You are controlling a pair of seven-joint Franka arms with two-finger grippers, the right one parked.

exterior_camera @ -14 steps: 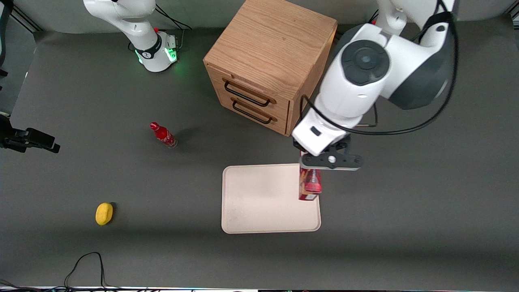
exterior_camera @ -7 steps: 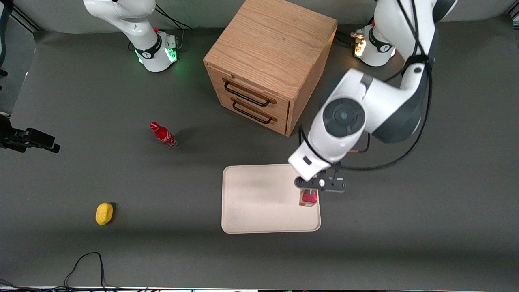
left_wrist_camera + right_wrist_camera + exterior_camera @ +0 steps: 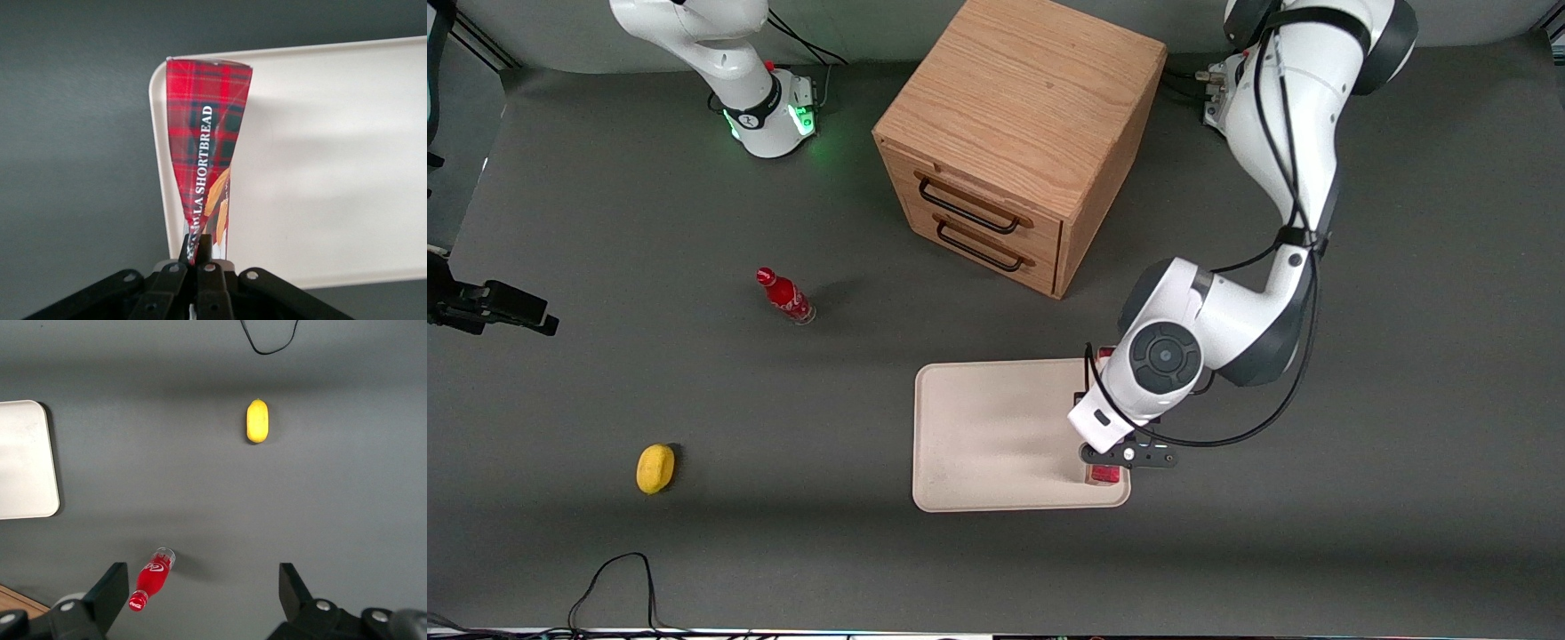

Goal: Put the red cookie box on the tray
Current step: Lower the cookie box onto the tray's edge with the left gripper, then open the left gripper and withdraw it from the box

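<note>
My left gripper [image 3: 1108,468] is shut on the end of the red cookie box [image 3: 1106,476], a slim tartan box with cookie pictures [image 3: 208,160]. In the left wrist view the gripper [image 3: 202,250] pinches the box's narrow end, and the box reaches down to a corner of the cream tray [image 3: 333,167]. Seen from the front, box and gripper are over the tray [image 3: 996,436] at its corner nearest the camera, toward the working arm's end. I cannot tell whether the box touches the tray. The arm hides most of the box.
A wooden two-drawer cabinet [image 3: 1018,142] stands farther from the camera than the tray. A small red bottle [image 3: 785,296] and a yellow object [image 3: 655,468] lie toward the parked arm's end. A black cable [image 3: 618,578] loops at the table's near edge.
The gripper has carried the box along the tray's edge toward the camera and lowered it, from mid-edge to the near corner. The arm's wrist has swung down over the tray's edge.
</note>
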